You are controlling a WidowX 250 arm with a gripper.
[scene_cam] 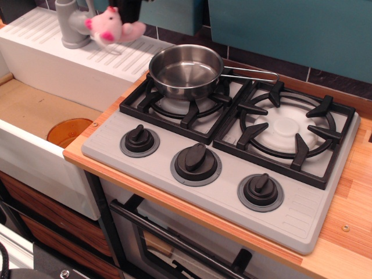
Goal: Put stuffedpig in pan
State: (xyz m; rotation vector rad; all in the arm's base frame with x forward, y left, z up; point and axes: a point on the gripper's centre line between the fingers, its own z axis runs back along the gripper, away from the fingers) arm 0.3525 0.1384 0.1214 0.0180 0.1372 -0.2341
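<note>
Observation.image crops the hand (129, 11) above stuffedpig (110, 27).

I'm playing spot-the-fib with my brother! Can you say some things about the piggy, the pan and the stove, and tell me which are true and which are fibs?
1. The toy pig is inside the pan. False: it is up in the air, left of the pan.
2. The pan is empty. True.
3. The pan sits on the right burner. False: it is on the left burner.
4. The stove has three black knobs. True.
5. The pan's handle points to the right. True.
</note>
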